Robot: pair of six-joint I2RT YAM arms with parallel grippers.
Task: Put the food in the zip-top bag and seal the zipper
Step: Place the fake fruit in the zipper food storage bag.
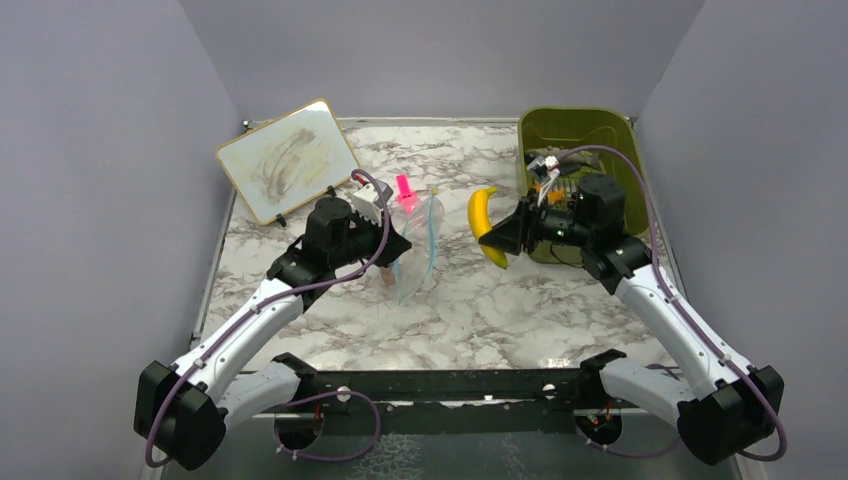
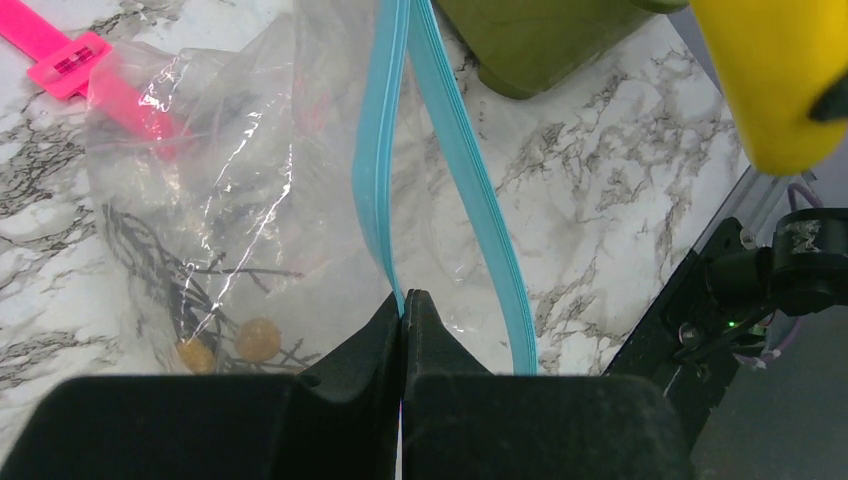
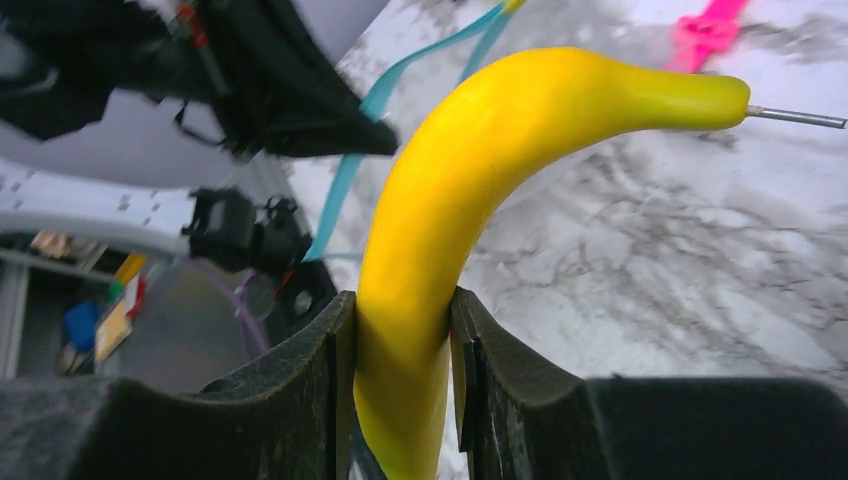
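Clearly the right gripper (image 3: 400, 335) was clenched on the yellow banana (image 3: 470, 170), held above the surface (image 2: 600, 180) just beside the zip-top bag (image 2: 230, 200). The left gripper (image 2: 403, 302) pinched one lip of the zipper (image 2: 372, 160), leaving the mouth gaping. The banana's tip would best enter between the teal strips, with release only once well inside.

Both arms wear white shells over the long links and black housings at the joints: the left arm (image 1: 240, 325) at the lower left of the top view, the right arm (image 1: 672, 308) at the lower right. A purple cable (image 1: 598, 148) runs along each from base to wrist. The left gripper (image 2: 404, 300) and the right gripper (image 3: 402, 298) have blocky matt-black fingers (image 2: 345, 385) with a grainy surface, narrowing toward the tips.
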